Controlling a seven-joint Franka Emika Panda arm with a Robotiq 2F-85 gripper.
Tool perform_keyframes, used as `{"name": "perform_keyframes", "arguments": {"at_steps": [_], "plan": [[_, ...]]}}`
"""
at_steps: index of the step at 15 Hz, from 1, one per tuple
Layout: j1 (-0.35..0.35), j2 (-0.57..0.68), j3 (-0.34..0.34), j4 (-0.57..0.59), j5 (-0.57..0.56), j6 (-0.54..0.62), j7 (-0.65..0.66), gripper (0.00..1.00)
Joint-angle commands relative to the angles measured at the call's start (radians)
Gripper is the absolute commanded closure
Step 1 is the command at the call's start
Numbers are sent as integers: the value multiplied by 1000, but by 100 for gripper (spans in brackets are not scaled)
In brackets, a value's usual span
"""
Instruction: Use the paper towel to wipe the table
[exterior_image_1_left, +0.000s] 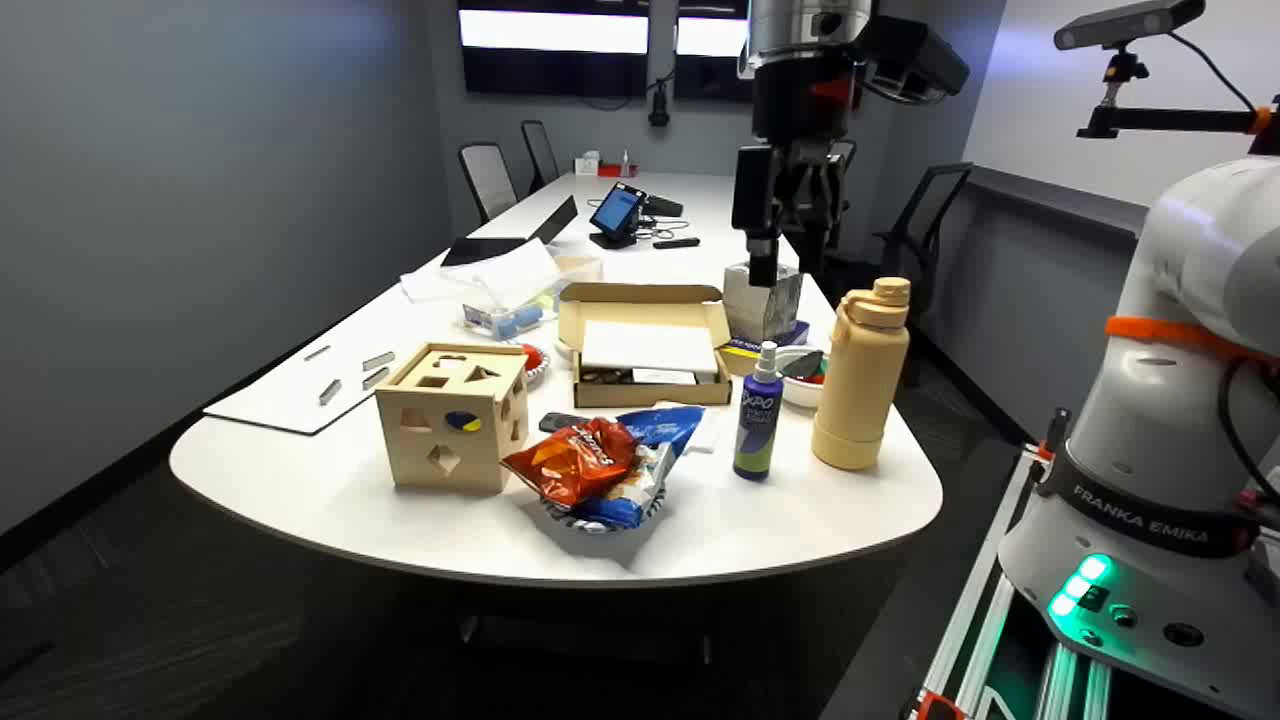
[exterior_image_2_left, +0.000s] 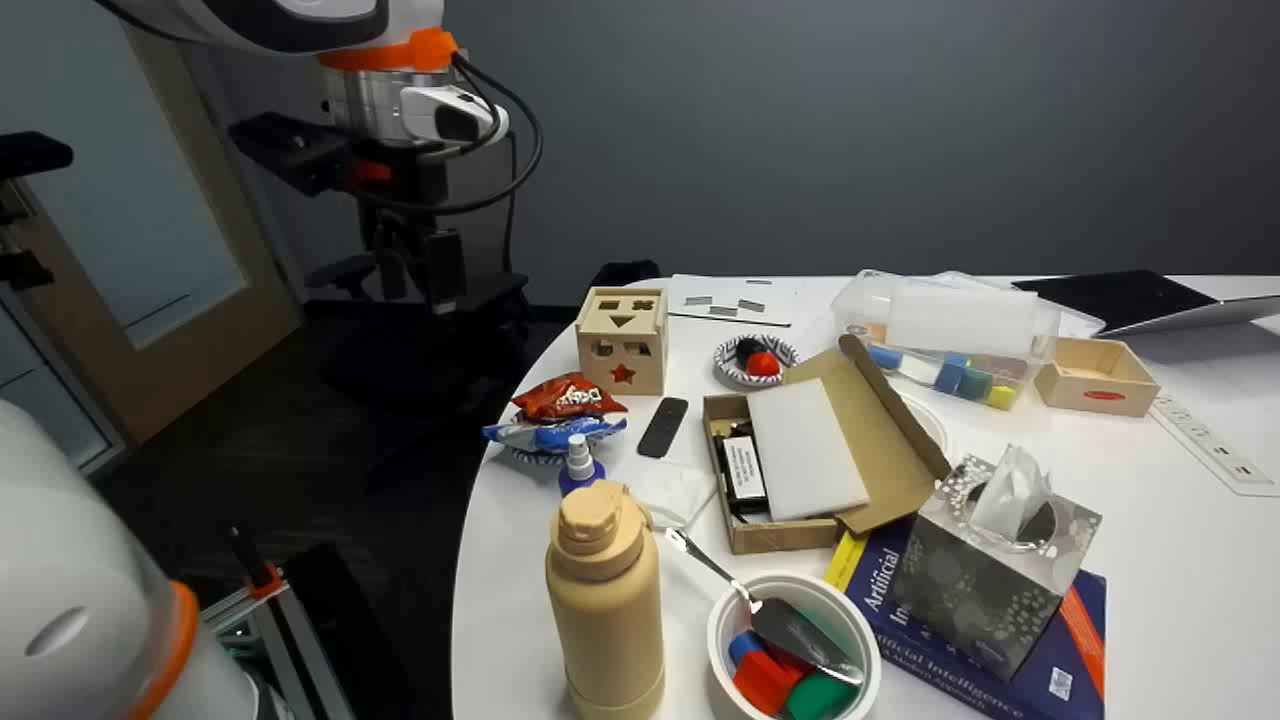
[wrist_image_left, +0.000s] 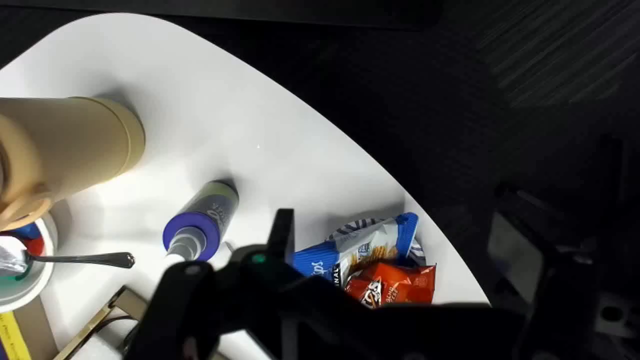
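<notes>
Saw the black two-fingered end effector raised near the rounded end of the white-topped bench, spread and gripping nothing. Made out the likely paper towel, a flat white sheet beside the brown cardboard box. Feared toppling the purple plastic spray bottle by a slanted descent, missing so thin a sheet, or, wiping in cramped space, nudging the shiny orange-and-blue snack bags off the edge
</notes>
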Motion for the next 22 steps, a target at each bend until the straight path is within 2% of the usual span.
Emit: {"name": "perform_keyframes", "arguments": {"at_steps": [1, 4, 9, 14, 18, 22], "plan": [[-6, -1, 5, 2, 3, -3, -3, 0], [-6, -1, 5, 2, 3, -3, -3, 0], [-93, 134, -10, 144, -3, 53, 83, 0], [-153, 335, -11, 268, -21, 212, 146, 0], [-196, 498, -15, 271, -80, 389, 242, 0], [-216, 665, -51, 280, -175, 501, 365, 0]]}}
